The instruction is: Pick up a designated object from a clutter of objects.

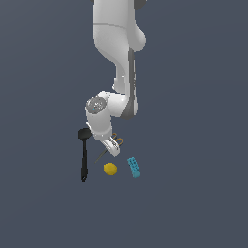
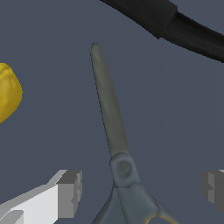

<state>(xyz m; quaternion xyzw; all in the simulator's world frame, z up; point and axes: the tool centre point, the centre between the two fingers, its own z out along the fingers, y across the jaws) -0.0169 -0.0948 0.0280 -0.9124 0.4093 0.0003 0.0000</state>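
Observation:
The scissors (image 2: 114, 131) lie flat on the floor, with thin grey blades and orange-yellow handle loops just showing at the wrist view's edge. My gripper (image 2: 140, 190) is open and low over them; its fingers (image 2: 69, 192) stand apart on either side of the pivot, holding nothing. In the exterior view the gripper (image 1: 114, 148) covers the middle of the scissors (image 1: 101, 156); only the blade tip and an orange loop show. The rest of the clutter lies around: black spatula (image 1: 84, 157), yellow ball (image 1: 110, 168), teal block (image 1: 134, 167).
The spatula's black handle (image 2: 175, 24) passes close beyond the blade tip. The yellow ball (image 2: 8, 92) lies to one side of the blades. The floor is plain dark grey.

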